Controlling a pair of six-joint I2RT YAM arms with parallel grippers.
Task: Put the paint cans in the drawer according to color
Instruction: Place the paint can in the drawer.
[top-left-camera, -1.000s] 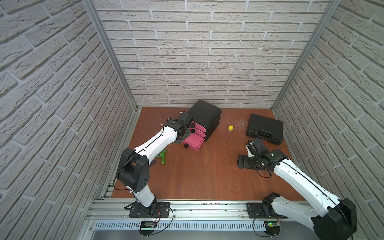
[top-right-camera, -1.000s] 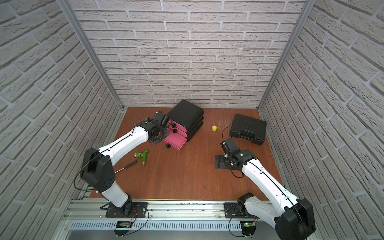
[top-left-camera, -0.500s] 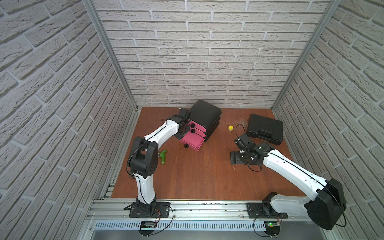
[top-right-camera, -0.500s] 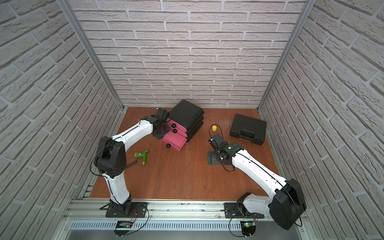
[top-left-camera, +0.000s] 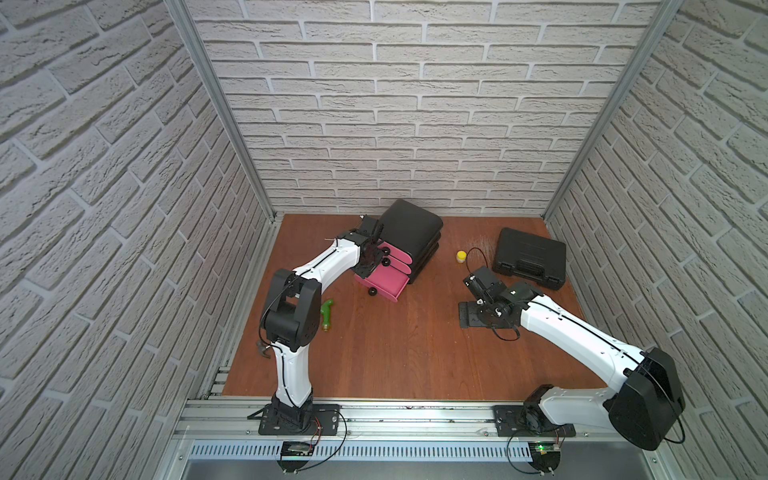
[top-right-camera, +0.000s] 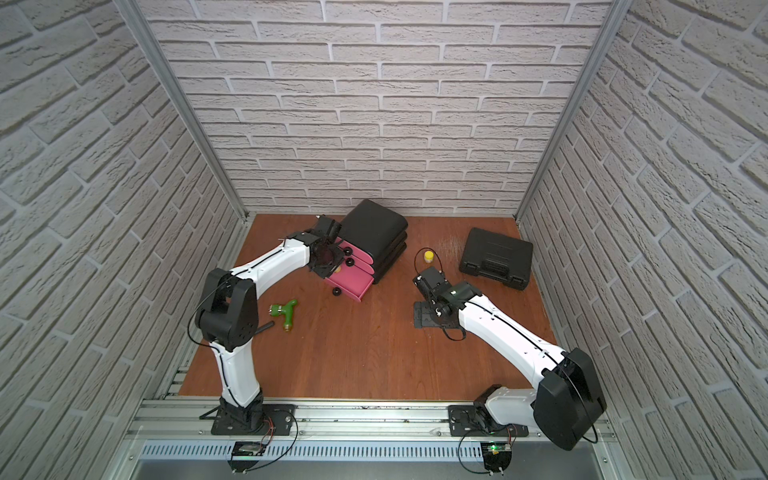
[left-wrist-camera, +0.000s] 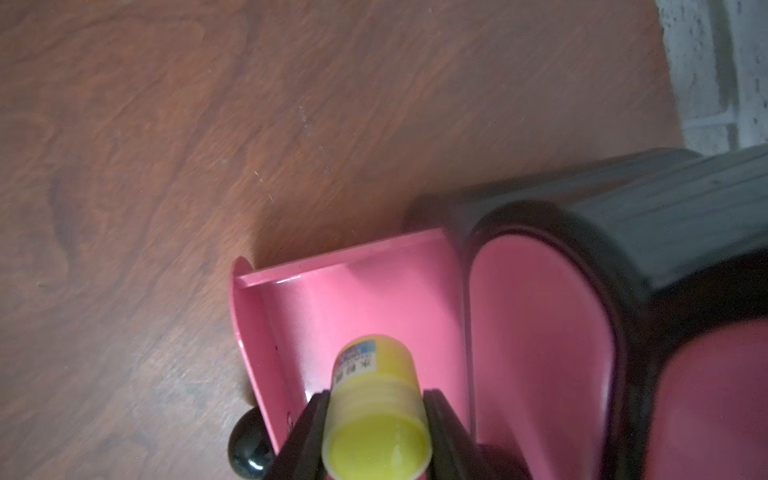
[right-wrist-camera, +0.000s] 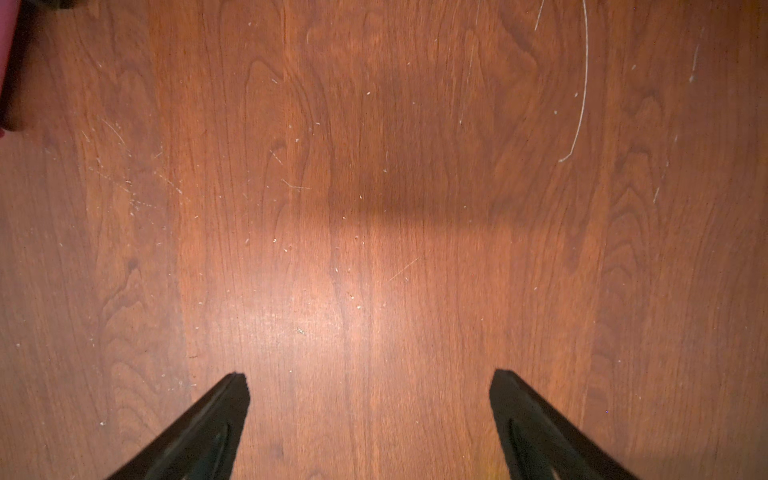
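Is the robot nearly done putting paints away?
Probably. No pink or orange cans show; the upper drawers are shut, maybe hiding them. The left end effector holds a yellow can over the open bottom drawer. A second yellow can sits on the table; the right end effector is open.

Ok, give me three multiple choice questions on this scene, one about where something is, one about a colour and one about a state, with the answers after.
1. The loose yellow jar stands:
A. between the cabinet and the black case
B. on top of the cabinet
C. on the black case

2. The held jar in the left pincer is:
A. orange
B. yellow
C. pink

3. The right pincer is:
A. shut on a jar
B. shut, empty
C. open, empty

Answers:
1 A, since both top views show it standing alone between the two.
2 B, since the left wrist view shows a yellow lid and body.
3 C, since the right wrist view shows its jaws wide apart with nothing between them.
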